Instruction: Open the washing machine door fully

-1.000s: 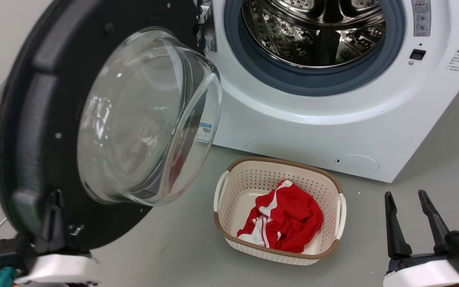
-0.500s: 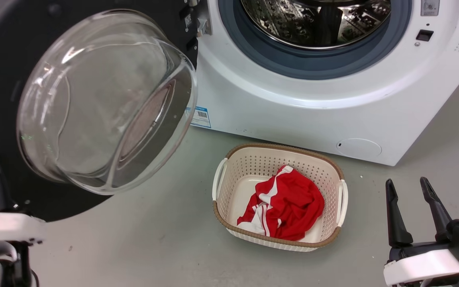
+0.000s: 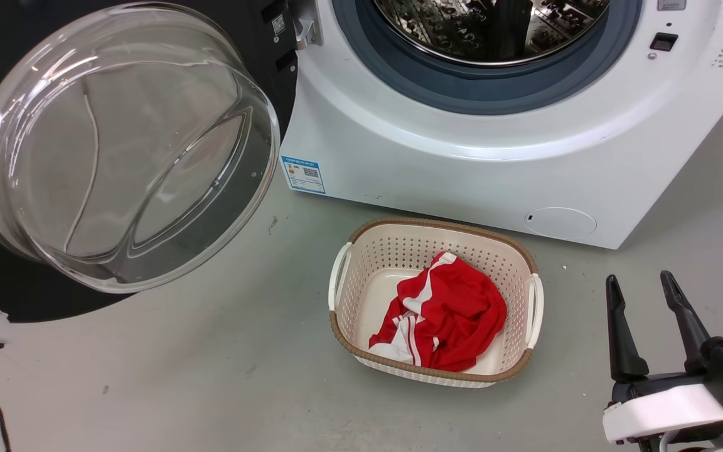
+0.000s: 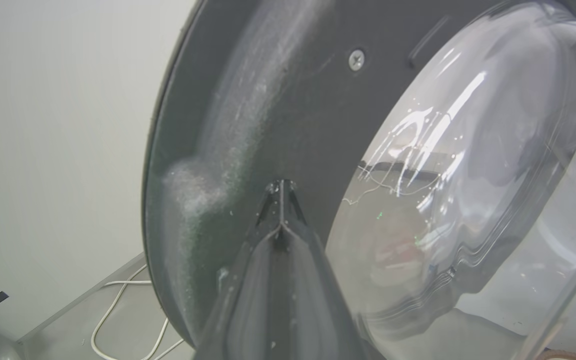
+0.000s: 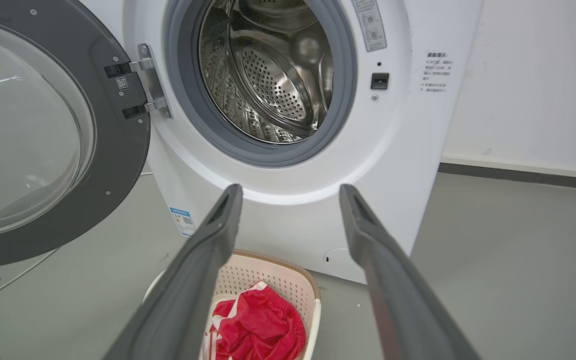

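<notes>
One second swung the washing machine door (image 5: pixel 118 150) nearly fully open; my left fingers (image 4: pixel 268 280) pressed together, right fingers (image 5: pixel 208 240) spread.

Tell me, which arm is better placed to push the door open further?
Left. The left gripper, fingers together, points at the black inner face of the washing machine door; the right gripper is open, off beside the basket.

Red garment (image 3: pixel 443 314) in cream basket (image 3: pixel 349 326), grey floor (image 3: pixel 211 376).
</notes>
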### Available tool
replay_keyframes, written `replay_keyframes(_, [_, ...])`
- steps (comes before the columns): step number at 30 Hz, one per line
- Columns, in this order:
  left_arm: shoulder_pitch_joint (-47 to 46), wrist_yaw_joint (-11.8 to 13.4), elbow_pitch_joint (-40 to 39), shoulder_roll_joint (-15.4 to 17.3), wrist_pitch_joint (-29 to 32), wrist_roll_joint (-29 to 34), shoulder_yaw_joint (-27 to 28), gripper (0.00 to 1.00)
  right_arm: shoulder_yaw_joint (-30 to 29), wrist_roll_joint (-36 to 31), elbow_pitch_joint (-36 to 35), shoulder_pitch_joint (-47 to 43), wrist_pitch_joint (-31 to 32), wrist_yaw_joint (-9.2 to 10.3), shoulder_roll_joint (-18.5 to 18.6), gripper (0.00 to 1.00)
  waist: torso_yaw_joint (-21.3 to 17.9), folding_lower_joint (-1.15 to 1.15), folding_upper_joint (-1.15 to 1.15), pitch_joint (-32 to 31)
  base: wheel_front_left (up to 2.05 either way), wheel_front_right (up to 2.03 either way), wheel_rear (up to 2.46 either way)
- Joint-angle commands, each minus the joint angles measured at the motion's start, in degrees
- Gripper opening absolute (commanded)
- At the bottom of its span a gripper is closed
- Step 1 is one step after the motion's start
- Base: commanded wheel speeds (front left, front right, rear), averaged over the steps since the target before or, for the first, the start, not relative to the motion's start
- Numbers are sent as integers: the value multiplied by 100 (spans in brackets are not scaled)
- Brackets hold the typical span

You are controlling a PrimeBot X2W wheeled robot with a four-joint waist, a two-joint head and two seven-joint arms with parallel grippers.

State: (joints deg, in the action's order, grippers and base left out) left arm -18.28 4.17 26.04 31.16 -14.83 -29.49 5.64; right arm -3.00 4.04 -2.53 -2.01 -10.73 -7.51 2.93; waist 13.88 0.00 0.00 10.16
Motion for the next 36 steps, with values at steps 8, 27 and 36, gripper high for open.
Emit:
replay_keyframes(8, [-86,-46,208,12,-44,81,188,0,37,4,80,83,-55,4,-11,100,-60,0,0,-57,0,0,0])
replay_keyframes(27, [2209,150,-2275,-1485,-50,1152,321,0,195,210,389,-207,-228,4,-10,100,-150,0,0,-762,0,0,0])
replay_keyframes(36, [2610,-82,-2684,-2121,-50,1581,-355,0,199,188,360,-293,-223,4,-10,100,-400,0,0,-914,0,0,0])
